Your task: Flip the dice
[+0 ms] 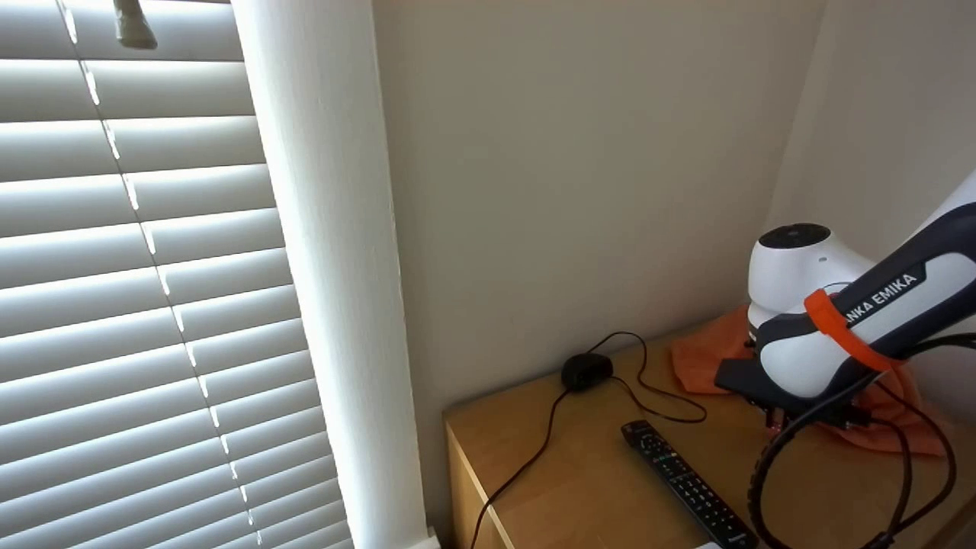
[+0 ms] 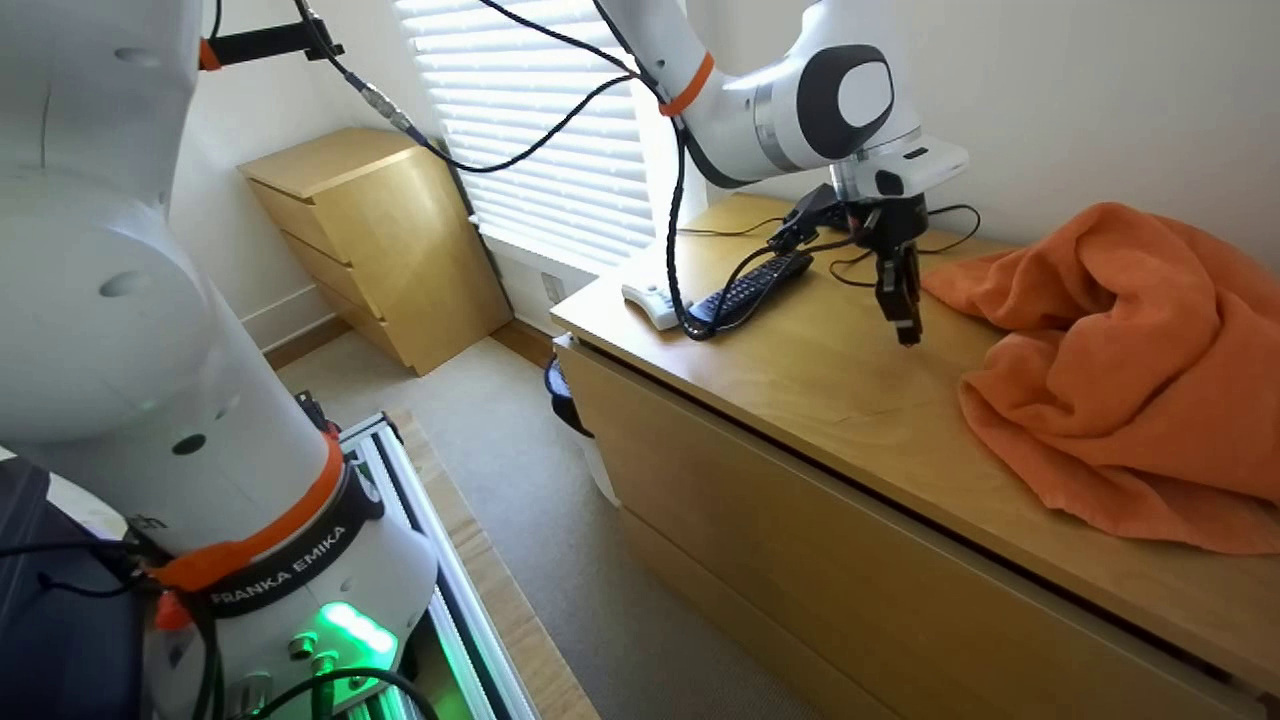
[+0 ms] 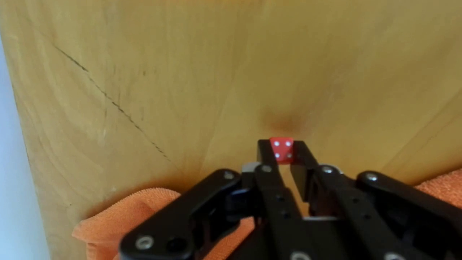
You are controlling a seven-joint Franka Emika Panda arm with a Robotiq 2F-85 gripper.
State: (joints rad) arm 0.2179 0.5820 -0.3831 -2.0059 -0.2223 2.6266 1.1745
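A small red die (image 3: 282,148) with several white dots on its visible face sits between the fingertips in the wrist view. My gripper (image 3: 281,153) is shut on it, one black finger on each side. A reddish shadow lies on the wood apart from the die, so the die appears held a little above the surface. In an exterior view my gripper (image 2: 907,328) points down over the wooden dresser top (image 2: 850,390), and the die is barely visible at its tips. In an exterior view the arm and its cables partly hide the gripper (image 1: 776,421).
A crumpled orange towel (image 2: 1130,370) lies beside the gripper. A black remote (image 2: 750,290) and a white controller (image 2: 655,303) lie on the dresser. A small black box (image 1: 587,371) with a cable stands near the wall. The dresser's front edge (image 2: 800,450) faces the robot base.
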